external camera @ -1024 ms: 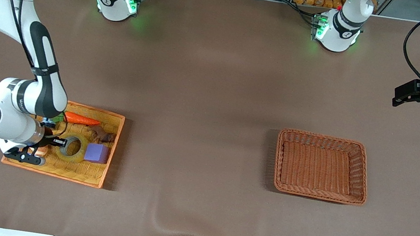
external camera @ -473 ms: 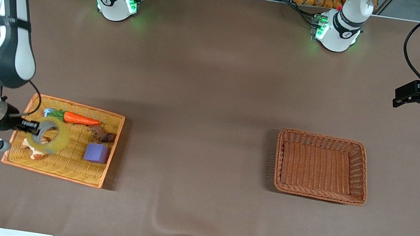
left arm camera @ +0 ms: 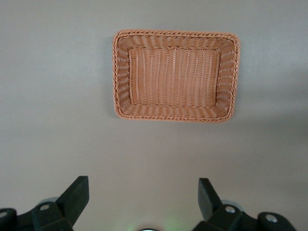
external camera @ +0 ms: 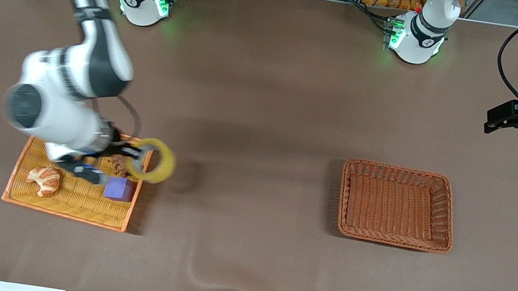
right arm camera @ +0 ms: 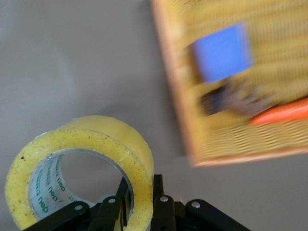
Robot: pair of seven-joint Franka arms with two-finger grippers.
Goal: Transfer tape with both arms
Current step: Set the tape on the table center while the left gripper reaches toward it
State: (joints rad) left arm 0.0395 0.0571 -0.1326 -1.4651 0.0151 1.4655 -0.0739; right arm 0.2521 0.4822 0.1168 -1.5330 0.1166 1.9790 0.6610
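Note:
The yellowish tape roll (external camera: 155, 161) hangs in my right gripper (external camera: 137, 154), which is shut on its wall, one finger inside the ring and one outside. It is in the air over the edge of the orange tray (external camera: 26, 154) that faces the table's middle. In the right wrist view the tape (right arm camera: 91, 163) fills the foreground between the gripper (right arm camera: 140, 192) fingers. My left gripper (external camera: 495, 119) is open and empty, held high near the left arm's end of the table. In its wrist view the gripper (left arm camera: 143, 197) shows its fingers wide apart above the table.
The orange tray holds a croissant (external camera: 44, 179), a purple cube (external camera: 119, 188) and a brown item (external camera: 118, 163). An empty brown wicker basket (external camera: 397, 205) sits toward the left arm's end, and shows in the left wrist view (left arm camera: 122, 77).
My right gripper took the tape up out of the tray, swung it toward the tray's outer end, then carried it across to the tray's edge toward the table's middle. The left arm has not moved.

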